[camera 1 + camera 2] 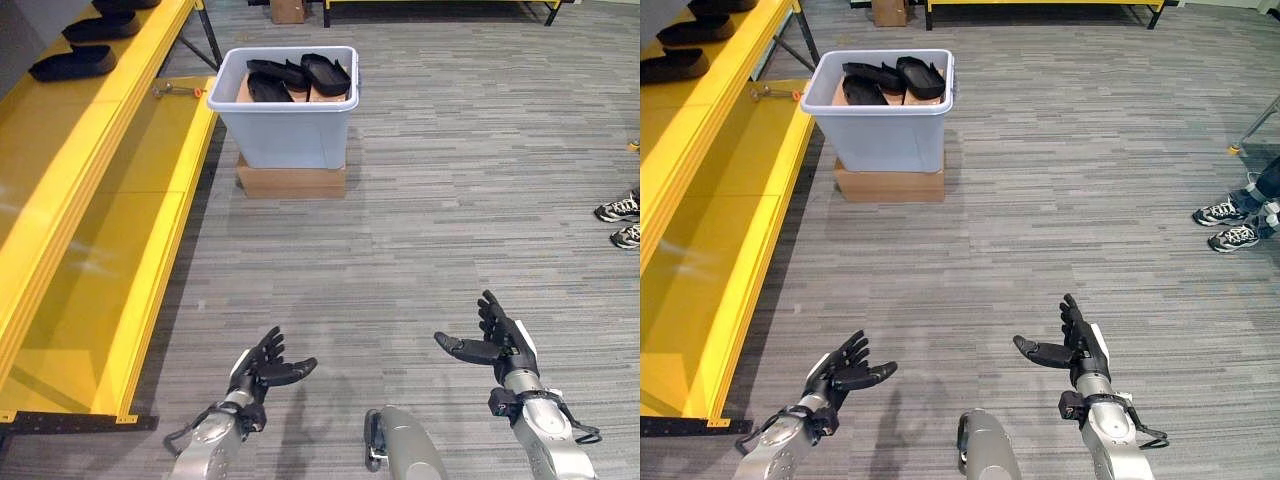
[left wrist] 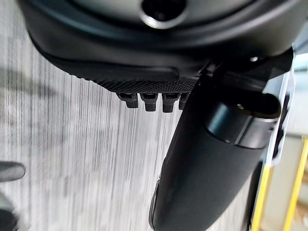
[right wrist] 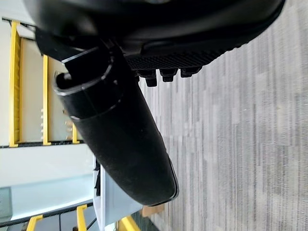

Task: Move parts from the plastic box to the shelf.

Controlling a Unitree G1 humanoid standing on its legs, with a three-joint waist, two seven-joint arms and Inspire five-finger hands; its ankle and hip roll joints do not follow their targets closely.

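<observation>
A pale blue plastic box (image 1: 285,130) stands on a cardboard carton (image 1: 290,180) on the floor ahead, with several black parts (image 1: 300,75) lying in it. The yellow shelf (image 1: 90,190) runs along the left, and black parts (image 1: 75,62) rest on its upper level. My left hand (image 1: 262,365) is low at the bottom left, open and empty. My right hand (image 1: 500,340) hovers at the bottom right, fingers straight, thumb out, holding nothing. Both hands are well short of the box.
A person's sneakers (image 1: 622,220) show at the right edge. A small cardboard box (image 1: 288,10) and another yellow rack (image 1: 440,8) stand at the far side. Grey striped carpet (image 1: 430,220) lies between me and the plastic box.
</observation>
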